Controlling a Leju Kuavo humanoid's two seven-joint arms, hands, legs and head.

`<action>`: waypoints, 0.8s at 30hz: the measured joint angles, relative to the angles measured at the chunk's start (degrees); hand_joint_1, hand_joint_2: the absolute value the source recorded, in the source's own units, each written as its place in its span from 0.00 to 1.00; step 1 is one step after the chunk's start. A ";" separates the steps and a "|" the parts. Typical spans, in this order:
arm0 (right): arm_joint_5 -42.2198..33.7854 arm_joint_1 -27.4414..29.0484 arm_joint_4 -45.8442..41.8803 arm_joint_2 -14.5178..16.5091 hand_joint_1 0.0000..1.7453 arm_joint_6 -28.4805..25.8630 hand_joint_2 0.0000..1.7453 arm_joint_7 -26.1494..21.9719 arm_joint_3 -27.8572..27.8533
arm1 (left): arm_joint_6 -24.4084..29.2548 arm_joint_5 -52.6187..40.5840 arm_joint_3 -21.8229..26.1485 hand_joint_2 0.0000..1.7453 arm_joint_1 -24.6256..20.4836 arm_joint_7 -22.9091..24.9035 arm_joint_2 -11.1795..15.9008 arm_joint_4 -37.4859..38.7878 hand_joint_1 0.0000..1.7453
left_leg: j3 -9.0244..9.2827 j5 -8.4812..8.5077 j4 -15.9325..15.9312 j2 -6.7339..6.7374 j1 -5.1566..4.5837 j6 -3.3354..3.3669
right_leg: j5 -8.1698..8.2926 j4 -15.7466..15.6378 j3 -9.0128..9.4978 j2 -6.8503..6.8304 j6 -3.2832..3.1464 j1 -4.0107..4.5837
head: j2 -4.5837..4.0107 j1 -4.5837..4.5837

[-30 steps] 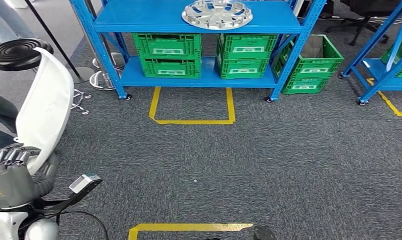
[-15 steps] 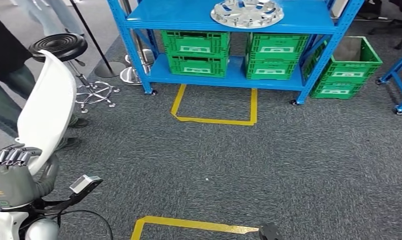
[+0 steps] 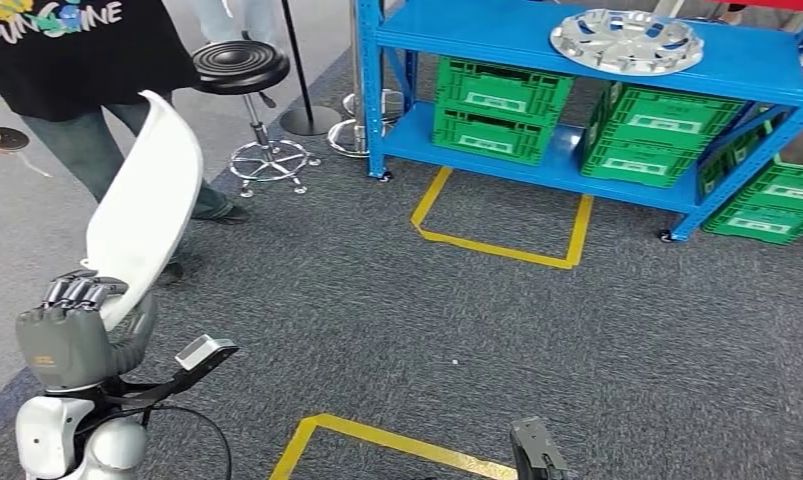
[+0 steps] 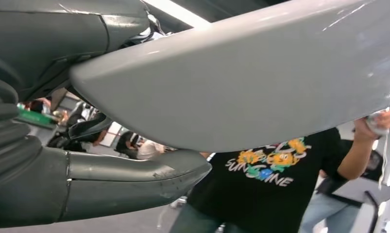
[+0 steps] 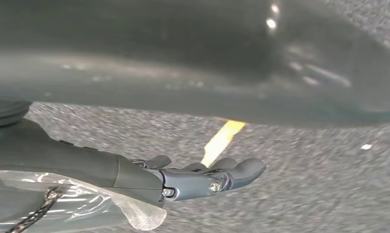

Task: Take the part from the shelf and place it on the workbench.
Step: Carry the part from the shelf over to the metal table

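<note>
One white curved part [image 3: 142,205] stands upright at about nine o'clock, gripped at its lower end by the left hand [image 3: 69,335], fingers wrapped over its edge and the thumb [image 4: 134,182] under it. The right hand [image 5: 202,177] hangs low over the grey carpet [image 3: 457,310], holding nothing, fingers loosely extended. At one o'clock a blue shelf [image 3: 577,45] carries a silver hubcap [image 3: 625,41] above green crates [image 3: 502,105]. A person [image 3: 77,60] in a black shirt stands at eleven o'clock beside a black stool [image 3: 242,68].

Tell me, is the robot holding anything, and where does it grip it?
Yes. Its left hand grips a white curved panel by the lower end, so the panel stands up above the hand. Its right hand holds nothing.
</note>
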 joint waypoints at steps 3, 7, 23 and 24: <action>2.16 -0.40 0.00 -0.03 0.00 -0.54 0.00 -2.09 0.09 | -0.01 1.31 -0.78 1.00 -0.51 -1.20 0.26 1.56 1.00 | 0.04 -0.03 0.26 -2.53 0.03 -0.16 | 5.57 -7.80 3.12 1.42 -0.21 -0.10 | 0.00 0.00; 5.29 -0.83 0.00 -0.14 0.00 -0.74 0.00 -4.30 0.21 | 0.00 2.17 -2.19 1.00 -1.67 -2.67 0.28 2.84 1.00 | -1.25 0.08 1.27 -5.40 0.22 -1.28 | 7.60 -16.00 7.15 4.77 -0.56 -0.46 | 0.01 -0.06; 7.33 -0.50 0.02 -0.18 0.00 -1.47 0.00 -4.08 0.54 | 0.01 2.38 -4.86 1.00 -3.27 -3.47 0.28 4.85 1.00 | -2.04 0.49 1.25 5.55 -0.79 -1.21 | 6.02 -16.83 9.38 -7.22 -1.04 0.27 | 0.00 -1.04; 7.55 -0.54 0.02 -0.18 0.00 -1.54 0.00 -3.80 0.54 | 0.01 2.52 -5.18 1.00 -3.18 -3.52 0.30 4.86 1.00 | -1.96 0.64 0.99 4.83 -0.66 -0.97 | 5.73 -16.80 9.42 -7.34 -0.78 0.20 | 0.00 -0.99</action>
